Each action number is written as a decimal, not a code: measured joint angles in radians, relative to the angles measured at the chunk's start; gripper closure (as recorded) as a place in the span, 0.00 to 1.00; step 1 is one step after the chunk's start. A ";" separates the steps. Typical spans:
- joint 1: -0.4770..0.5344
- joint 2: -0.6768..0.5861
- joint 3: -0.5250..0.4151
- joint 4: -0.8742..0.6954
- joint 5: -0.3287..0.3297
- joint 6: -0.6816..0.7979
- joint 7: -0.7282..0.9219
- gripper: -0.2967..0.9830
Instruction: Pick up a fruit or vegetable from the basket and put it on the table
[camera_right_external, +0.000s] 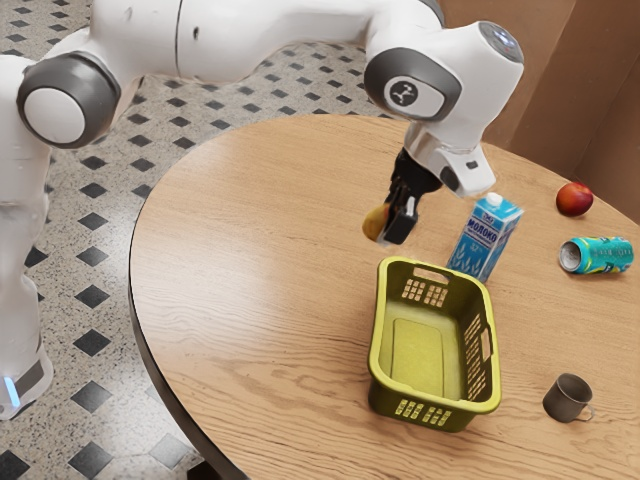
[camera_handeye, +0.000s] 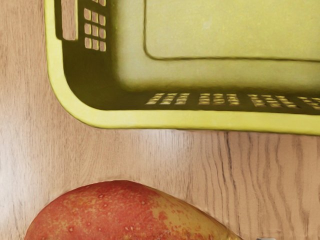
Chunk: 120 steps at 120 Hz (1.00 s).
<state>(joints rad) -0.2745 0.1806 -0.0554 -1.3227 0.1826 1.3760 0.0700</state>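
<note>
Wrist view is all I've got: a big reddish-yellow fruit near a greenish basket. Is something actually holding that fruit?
Observer: Yes. From the side, I see the tool shut on the big fruit, holding it up off the table.
Operator: Oh, neat! Is anything tall standing close to the basket?
Observer: A blue and white milk carton stands upright just outside one end of it.
Operator: And is there any other fruit about?
Observer: One round red fruit sits on the table, farther off beyond the carton.
</note>
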 joint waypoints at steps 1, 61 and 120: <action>0.000 -0.008 0.004 -0.012 -0.001 0.004 0.000 0.43; 0.001 -0.365 0.175 -0.452 -0.043 0.160 0.006 0.44; 0.002 -0.455 0.242 -0.547 -0.045 0.175 0.014 0.26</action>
<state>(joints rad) -0.2727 -0.2744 0.1868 -1.8701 0.1374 1.5508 0.0837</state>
